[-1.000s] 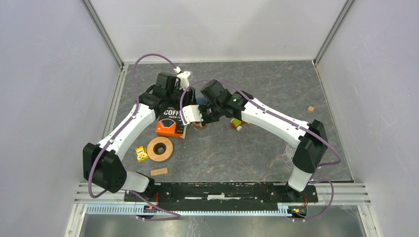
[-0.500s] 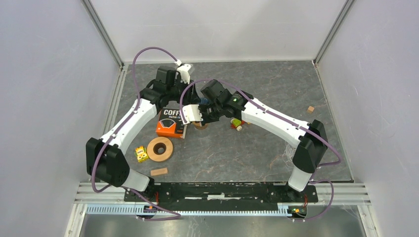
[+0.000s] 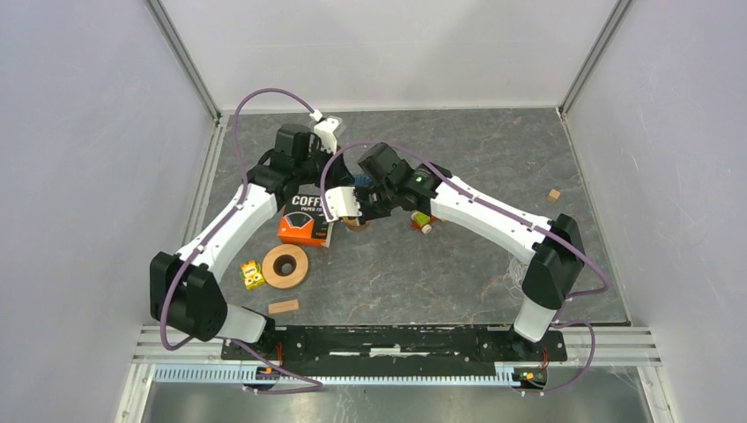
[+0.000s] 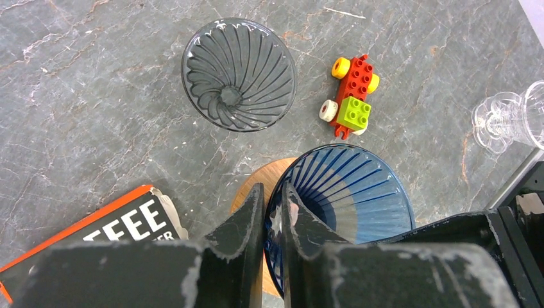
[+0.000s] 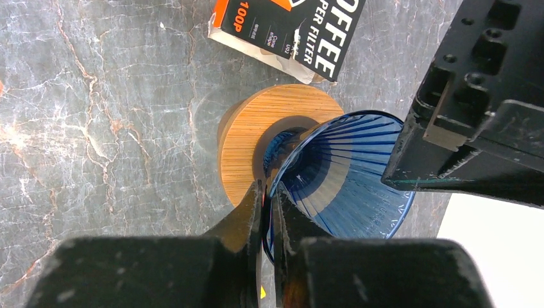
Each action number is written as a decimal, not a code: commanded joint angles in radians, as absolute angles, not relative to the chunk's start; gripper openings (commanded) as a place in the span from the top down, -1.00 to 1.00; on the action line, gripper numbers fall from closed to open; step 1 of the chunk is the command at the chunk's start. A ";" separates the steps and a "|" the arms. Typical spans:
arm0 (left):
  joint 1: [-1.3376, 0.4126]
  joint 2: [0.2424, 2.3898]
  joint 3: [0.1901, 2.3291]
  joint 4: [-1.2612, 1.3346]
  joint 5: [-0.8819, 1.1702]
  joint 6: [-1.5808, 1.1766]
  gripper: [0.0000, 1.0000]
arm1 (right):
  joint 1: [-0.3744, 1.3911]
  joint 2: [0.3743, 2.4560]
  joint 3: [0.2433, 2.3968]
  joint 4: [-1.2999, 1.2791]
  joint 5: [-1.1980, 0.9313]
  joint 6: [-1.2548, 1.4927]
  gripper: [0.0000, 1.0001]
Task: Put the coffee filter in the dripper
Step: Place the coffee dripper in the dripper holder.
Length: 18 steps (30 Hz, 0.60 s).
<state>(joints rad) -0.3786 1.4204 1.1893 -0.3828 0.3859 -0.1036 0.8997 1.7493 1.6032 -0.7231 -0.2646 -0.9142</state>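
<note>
A blue glass dripper (image 4: 359, 192) stands on a round wooden base (image 5: 247, 138), right of the orange-and-black coffee filter box (image 3: 304, 220). My left gripper (image 4: 272, 189) is shut on the dripper's left rim, one finger inside and one outside. My right gripper (image 5: 268, 186) is shut on the rim of the same dripper (image 5: 340, 179) from the other side. In the top view the two grippers meet over the dripper (image 3: 357, 220). No loose filter shows, and the box (image 5: 289, 29) lies flat on the table.
A second, grey dripper (image 4: 238, 74) stands just beyond the blue one. A brick toy car (image 4: 349, 96) and a clear glass piece (image 4: 507, 119) lie to its right. A wooden ring (image 3: 284, 265), a yellow block (image 3: 253, 274) and a wooden block (image 3: 284, 307) lie near the left arm.
My left wrist has lifted and turned slightly toward the back of the table. The right arm and the dripper have hardly moved.
</note>
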 commanded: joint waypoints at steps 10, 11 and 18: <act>-0.376 1.349 1.047 -0.326 0.336 -0.046 0.95 | 0.943 1.774 1.555 -0.735 -0.192 -0.890 1.00; -0.377 1.342 1.031 -0.315 0.333 -0.043 0.95 | 0.945 1.775 1.556 -0.735 -0.189 -0.888 1.00; -0.374 1.320 0.962 -0.301 0.320 -0.036 0.95 | 0.957 1.804 1.581 -0.769 -0.166 -0.884 1.00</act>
<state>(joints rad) -0.3771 1.3163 1.0237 -0.2016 0.3668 -0.0795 0.9459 1.7462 1.5856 -0.7044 -0.1856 -0.9211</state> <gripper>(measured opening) 0.177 0.097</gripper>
